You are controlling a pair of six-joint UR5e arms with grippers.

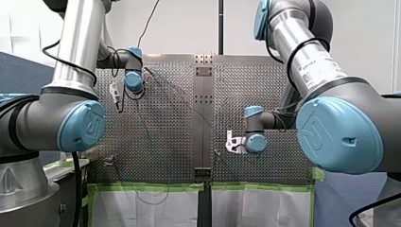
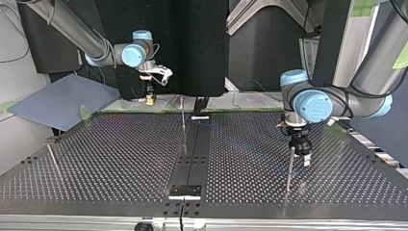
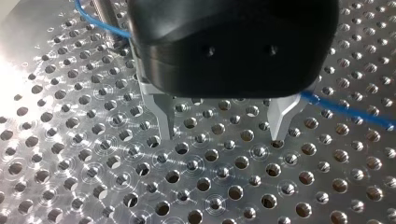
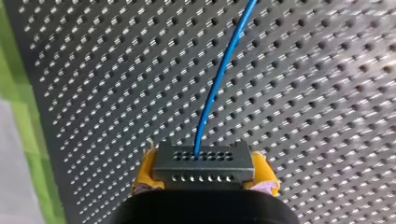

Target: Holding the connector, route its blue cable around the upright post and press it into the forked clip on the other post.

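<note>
**Connector in hand, cable waiting to be routed.** Nearest the arms, my right gripper (image 4: 204,179) clamps the dark connector (image 4: 203,161) between its yellow pads (image 4: 145,170), well above the perforated table (image 4: 327,116). The blue cable (image 4: 219,79) leaves the connector's face and runs away across the plate. Further out, a thin post (image 2: 183,122) stands on the table's centre line. Furthest out, my left gripper (image 3: 222,134) hangs with its metal fingers (image 3: 161,112) spread wide, tips just above the holes, holding nothing. The cable passes behind the gripper's body, is hidden there, and comes out beside one finger. In the top view a second post (image 2: 290,166) stands just beside this gripper. Which post carries the forked clip is too small to tell.

The work appears to be at the routing step, with the connector secured and the cable not yet seated in any clip. The next move likely calls for my right arm to carry the connector so the cable wraps the post under light tension. My left gripper would then guide the line and press it down into the fork.
</note>
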